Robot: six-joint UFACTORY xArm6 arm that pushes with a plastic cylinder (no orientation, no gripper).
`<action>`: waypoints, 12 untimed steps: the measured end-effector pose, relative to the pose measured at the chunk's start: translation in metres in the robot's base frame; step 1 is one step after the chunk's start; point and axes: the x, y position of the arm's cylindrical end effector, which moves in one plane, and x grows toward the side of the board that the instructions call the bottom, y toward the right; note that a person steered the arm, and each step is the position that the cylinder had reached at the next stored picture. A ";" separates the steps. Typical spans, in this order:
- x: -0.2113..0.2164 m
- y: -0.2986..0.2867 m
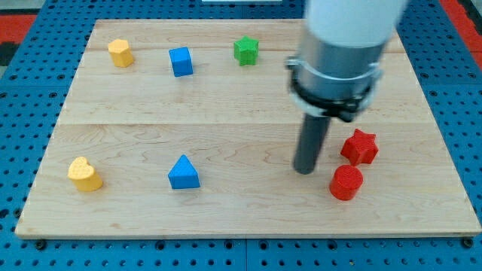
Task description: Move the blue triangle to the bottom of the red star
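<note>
The blue triangle (184, 172) lies on the wooden board (241, 113) at the lower left of centre. The red star (359, 147) lies at the right side of the board. My tip (305, 170) rests on the board just left of the red star and upper left of a red cylinder (346, 183). The tip is far to the right of the blue triangle and touches no block that I can see.
A blue cube (181, 62), a green star (245, 50) and a yellow hexagon-like block (120, 53) lie along the view's top. A yellow heart (84, 174) lies at the lower left. The arm's grey body (339, 53) hides part of the upper right.
</note>
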 end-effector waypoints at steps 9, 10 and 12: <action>-0.004 -0.138; 0.017 -0.135; 0.023 -0.115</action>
